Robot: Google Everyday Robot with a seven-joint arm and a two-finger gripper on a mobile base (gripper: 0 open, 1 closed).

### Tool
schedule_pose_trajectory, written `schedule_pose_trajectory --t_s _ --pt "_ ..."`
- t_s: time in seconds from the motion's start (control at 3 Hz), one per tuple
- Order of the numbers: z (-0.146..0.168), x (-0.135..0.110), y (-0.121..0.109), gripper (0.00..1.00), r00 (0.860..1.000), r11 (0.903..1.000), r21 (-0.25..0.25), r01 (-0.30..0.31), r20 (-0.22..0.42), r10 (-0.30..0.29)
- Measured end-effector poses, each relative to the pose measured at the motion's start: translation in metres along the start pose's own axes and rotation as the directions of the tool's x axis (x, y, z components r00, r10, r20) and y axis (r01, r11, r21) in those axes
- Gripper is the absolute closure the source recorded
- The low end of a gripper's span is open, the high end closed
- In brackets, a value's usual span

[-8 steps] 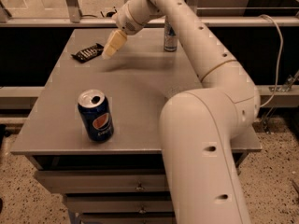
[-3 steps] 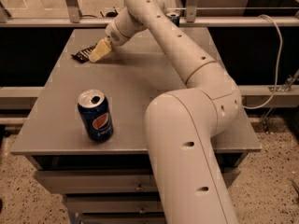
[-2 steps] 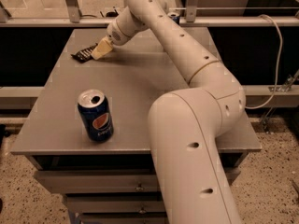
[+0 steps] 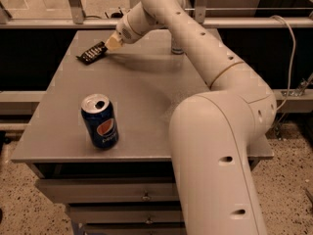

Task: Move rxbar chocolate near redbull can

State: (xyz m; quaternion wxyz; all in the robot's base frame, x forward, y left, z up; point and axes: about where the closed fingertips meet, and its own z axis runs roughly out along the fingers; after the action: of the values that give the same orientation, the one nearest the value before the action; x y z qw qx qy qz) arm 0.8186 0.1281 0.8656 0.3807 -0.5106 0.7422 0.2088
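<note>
My gripper [image 4: 113, 42] is down low by the far left corner of the surface [image 4: 146, 97]. Its tip sits right at the far end of the rxbar chocolate [image 4: 91, 53]. The bar is tipped up at its right end, slanted a bit, close to the left edge. I cannot tell if my gripper is open or has closed on the bar.

The redbull can [image 4: 177, 49] stands at the far edge, about the middle of it. My arm [image 4: 200, 40] hides most of it, and I only see the bottom part. The bar and the can are well apart.

I think my job right now is to lift the bar and carry it. It is thin and flat, so it needs a tight pinch, or it may slip out. I should lift it only a little and carry it along the far edge to the right. That can is slim and could tip, so I should go slow and put the bar down just beside it, not against it.

1 Pepsi can [image 4: 100, 121] stands near the front left corner, out of my way.
</note>
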Motion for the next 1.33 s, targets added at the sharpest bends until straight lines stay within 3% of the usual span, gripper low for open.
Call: schedule_pose_trajectory --t_s 0.33,0.67,1.0,1.33 --pt "-0.024 -0.013 0.004 1.0 0.999 0.9987 0.037 0.036 0.03 -0.037" --pt "-0.07 -0.013 0.008 1.0 0.998 0.9924 0.111 0.052 0.039 -0.057" --pt "-0.117 0.002 0.023 1.0 0.999 0.9828 0.181 0.039 0.018 -0.043" --pt "-0.161 0.05 0.05 1.0 0.997 0.97 0.243 -0.012 -0.066 0.029"
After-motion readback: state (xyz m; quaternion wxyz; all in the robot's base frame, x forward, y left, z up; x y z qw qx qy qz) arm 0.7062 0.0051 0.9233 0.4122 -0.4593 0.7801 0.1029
